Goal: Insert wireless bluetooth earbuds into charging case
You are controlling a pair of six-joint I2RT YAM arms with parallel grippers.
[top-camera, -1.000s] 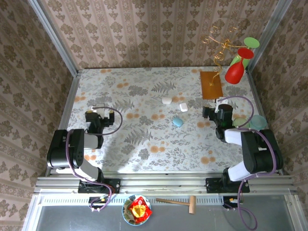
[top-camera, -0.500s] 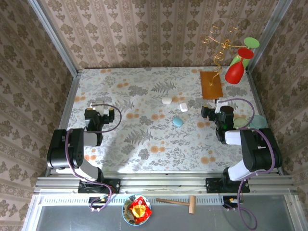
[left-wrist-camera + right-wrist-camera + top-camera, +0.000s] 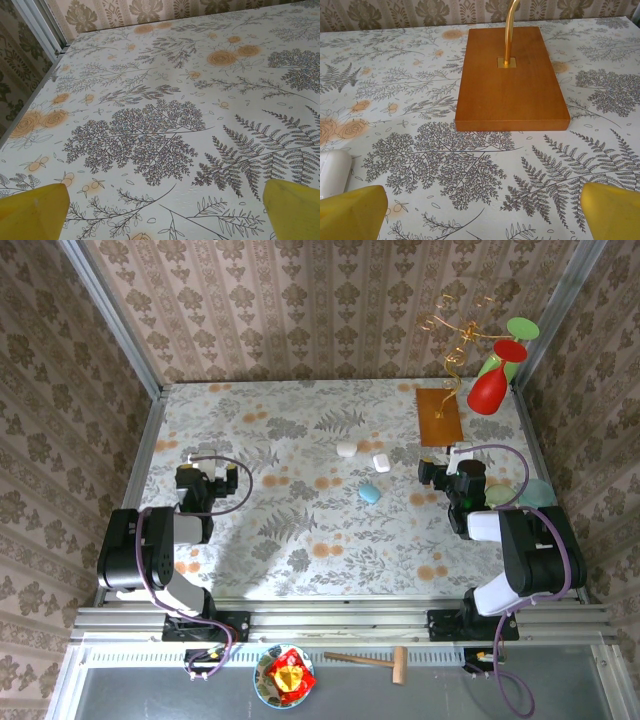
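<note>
"Starting at item one, the left gripper [image 3: 161,215]: condition?"

"Jaws spread wide, nothing between them. Its yellow fingertips [image 3: 34,212] sit at the two lower corners of the wrist view. Beyond them is only the floral tablecloth [image 3: 150,100], on the table's left side."

"Item two, the right gripper [image 3: 481,212]?"

"Likewise wide, holding nothing. A white case [image 3: 332,172] lies just beside its left fingertip, cut off by the frame's edge; which of the two white ones it is cannot be told. Ahead stands a wooden base [image 3: 512,80] with a gold rod [image 3: 509,30] rising from its socket."

"Task goods?"

"Three pebble-shaped cases near the table's middle, seen from above. The first white case [image 3: 347,449] lies farthest from the arms. The second white case [image 3: 381,463] is just right of it and a little nearer. The light blue case [image 3: 370,493] is nearest. All three lie apart from one another, between the arms and closer to the right one. The earbuds are too small to pick out from that height."

"Remainder?"

"Far right corner: a gold wire spiral [image 3: 455,345] above the wooden base, then a red shape [image 3: 487,390] and a green shape [image 3: 522,329]. At the right edge, beside the right arm, are pale green round pieces [image 3: 538,492]. Below the near rail are a bowl [image 3: 283,677] with red and yellow contents and a wooden mallet [image 3: 375,661]."
</note>
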